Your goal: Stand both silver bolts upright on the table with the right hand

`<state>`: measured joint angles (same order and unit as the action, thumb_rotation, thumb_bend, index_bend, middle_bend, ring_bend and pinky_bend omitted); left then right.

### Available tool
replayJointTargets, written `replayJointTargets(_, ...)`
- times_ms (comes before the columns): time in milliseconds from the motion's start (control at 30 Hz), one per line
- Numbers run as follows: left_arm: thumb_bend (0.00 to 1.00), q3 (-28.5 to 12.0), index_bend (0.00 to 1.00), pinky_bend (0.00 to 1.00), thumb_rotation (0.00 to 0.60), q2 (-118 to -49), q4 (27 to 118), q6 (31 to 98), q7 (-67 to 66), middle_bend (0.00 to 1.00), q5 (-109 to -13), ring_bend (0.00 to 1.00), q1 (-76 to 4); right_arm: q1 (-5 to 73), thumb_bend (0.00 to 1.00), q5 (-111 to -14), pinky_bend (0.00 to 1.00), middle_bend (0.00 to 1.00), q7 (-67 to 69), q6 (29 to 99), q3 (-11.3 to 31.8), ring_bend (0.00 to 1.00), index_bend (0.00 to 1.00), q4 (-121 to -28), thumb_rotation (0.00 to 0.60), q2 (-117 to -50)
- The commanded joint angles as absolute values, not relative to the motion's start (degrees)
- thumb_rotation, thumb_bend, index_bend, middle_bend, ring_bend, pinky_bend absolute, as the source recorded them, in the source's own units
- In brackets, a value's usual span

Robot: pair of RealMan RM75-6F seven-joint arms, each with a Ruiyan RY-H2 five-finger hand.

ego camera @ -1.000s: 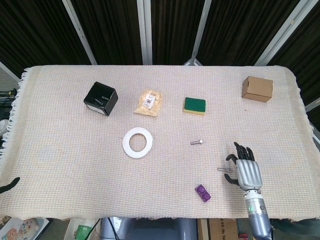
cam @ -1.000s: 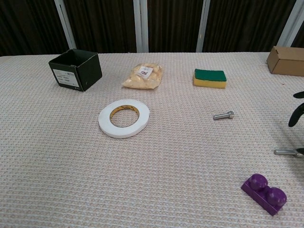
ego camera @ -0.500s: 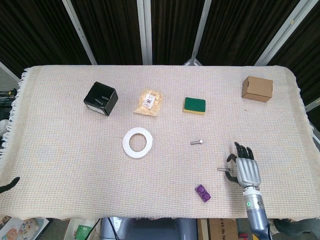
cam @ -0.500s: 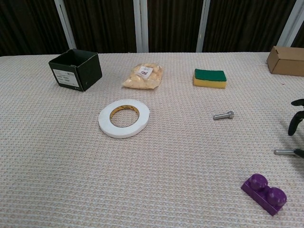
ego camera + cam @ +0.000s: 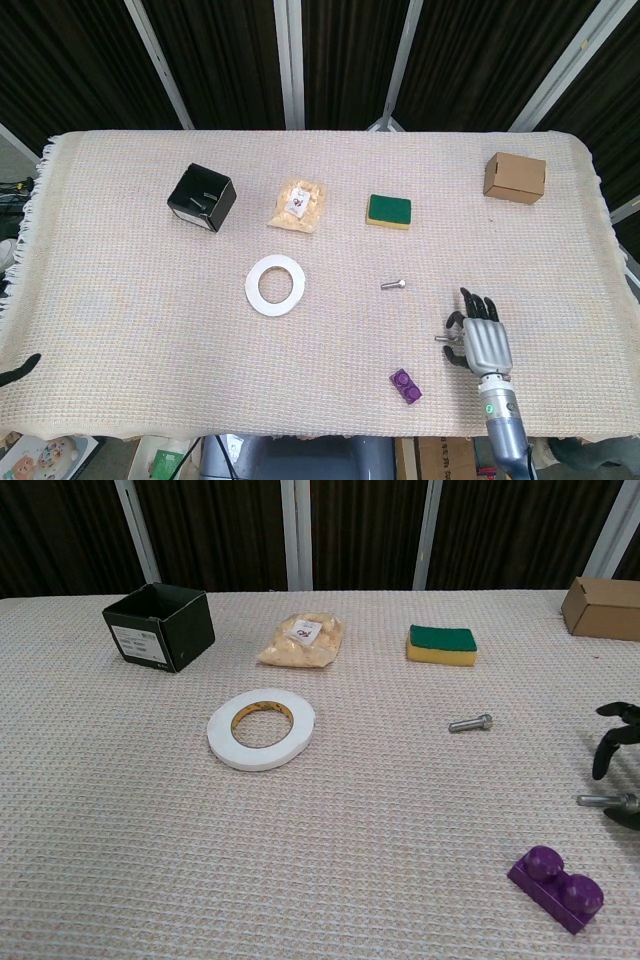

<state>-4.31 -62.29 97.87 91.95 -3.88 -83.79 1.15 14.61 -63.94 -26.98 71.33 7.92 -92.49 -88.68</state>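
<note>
Progress is being judged as slight — neither bolt is being seen upright. The first silver bolt (image 5: 393,285) is lying flat on the cloth-covered table (image 5: 120,330), toward the middle and a little right of centre, well apart from the right hand (image 5: 480,340). The second silver bolt (image 5: 598,800) is also lying on its side near the front right corner, its shank poking out leftward from beside the hand. The fingers (image 5: 612,742) are being shown curved down over it; whether the head is being pinched cannot be told, since it is being hidden by the hand. The left hand (image 5: 18,370) is only glimpsed at the front left edge, too little for its state to be read.

Left to do, by this judgement: both bolts are to be gripped, turned and set on their heads.

As for writing, a small white label is being carried on the clear bag of yellowish pieces (image 5: 297,204) and print is being shown on the black box (image 5: 160,626) near the back left corner — both too small to be read.
</note>
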Motion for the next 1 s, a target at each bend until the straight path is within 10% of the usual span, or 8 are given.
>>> replayJointTargets(33,0.12,-4.3,0.03,0.15,0.6,-62.33,97.87,91.94,-3.99,0.06,-83.81,0.0,1.11,14.92,0.29,-63.66,0.02,0.04,-27.19,71.26,7.94,0.07,0.49,-92.0,0.6,-89.21)
replayJointTargets(1000,0.12,-4.49,0.04,0.15,0.6,-62.44,97.98,91.75,-4.36,0.06,-83.29,0.0,0.91,16.35,0.31,-61.6,0.03,0.05,-27.96,71.94,8.23,0.09,0.55,-90.59,0.6,-91.43)
